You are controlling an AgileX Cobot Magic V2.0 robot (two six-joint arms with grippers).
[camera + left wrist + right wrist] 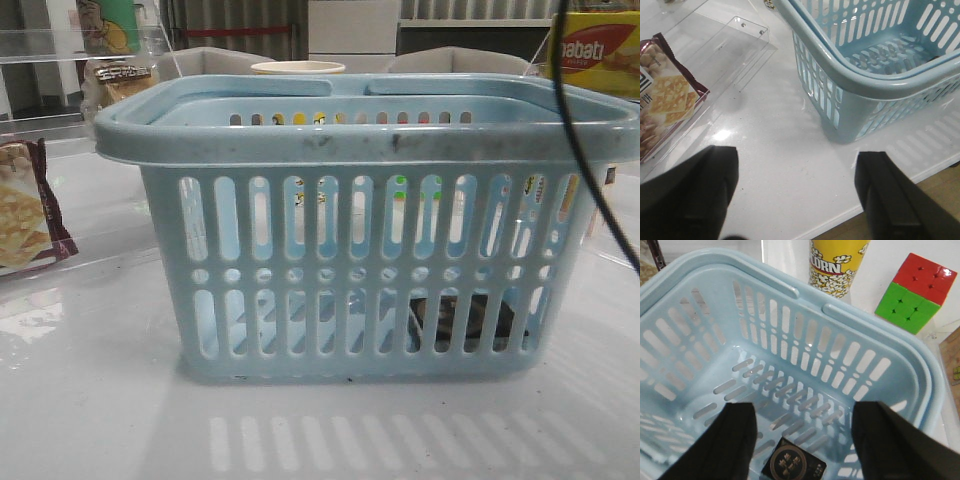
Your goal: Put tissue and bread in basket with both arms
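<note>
Hovering wide open and empty over the basket [790,365] with the right gripper [802,440], tissue [794,466] lying inside, left gripper [795,200] likewise gaping empty, probably needing the bread [118,80] next.

in front of me a glossy white table [90,400] mirrors pale overhead light; behind it stand grey chairs [205,62], a striped dark wall panel [235,25] and a white cabinet [352,28], and below the table's edge i see wooden floor [935,187]
</note>
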